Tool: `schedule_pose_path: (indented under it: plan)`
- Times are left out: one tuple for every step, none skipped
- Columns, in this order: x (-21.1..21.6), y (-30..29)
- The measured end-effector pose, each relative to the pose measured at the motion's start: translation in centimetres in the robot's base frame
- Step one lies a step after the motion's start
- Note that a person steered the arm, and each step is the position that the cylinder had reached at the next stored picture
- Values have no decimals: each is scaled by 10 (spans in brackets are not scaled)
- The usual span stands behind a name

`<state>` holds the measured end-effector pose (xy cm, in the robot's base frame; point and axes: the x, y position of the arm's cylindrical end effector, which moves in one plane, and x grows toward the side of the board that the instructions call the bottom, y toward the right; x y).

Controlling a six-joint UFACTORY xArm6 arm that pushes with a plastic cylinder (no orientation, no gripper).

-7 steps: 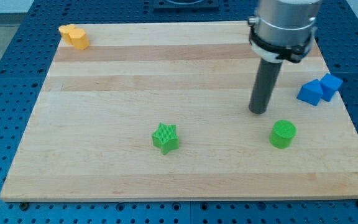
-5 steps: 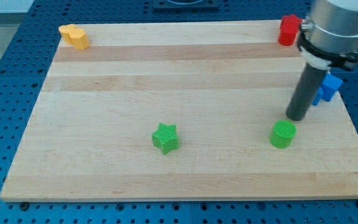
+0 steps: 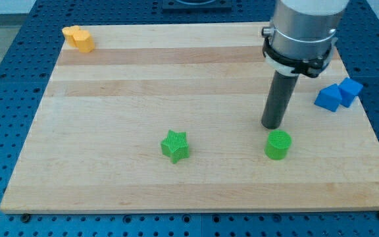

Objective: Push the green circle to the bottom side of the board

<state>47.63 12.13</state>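
The green circle (image 3: 278, 145) is a short green cylinder standing on the wooden board (image 3: 110, 99), right of centre and in the board's lower half. My tip (image 3: 272, 125) rests on the board just above the circle's top edge, slightly to its left, close to it or touching it. The dark rod rises from the tip to the grey arm at the view's top right.
A green star (image 3: 175, 145) lies left of the circle at about the same height. Two blue blocks (image 3: 337, 94) sit together at the board's right edge. A yellow block (image 3: 78, 37) sits at the top left corner.
The green circle has shifted to the view's left and slightly down. My tip swung right to the circle's upper right, then came back left to just above the circle. A red block is hidden now.
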Motion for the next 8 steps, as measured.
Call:
schedule_pose_path:
  plan:
    - [0,-6]
    - [4,-6]
    - [25,-6]
    - [51,-4]
    - [79,-4]
    - [93,-4]
    - [95,-4]
    - [95,-6]
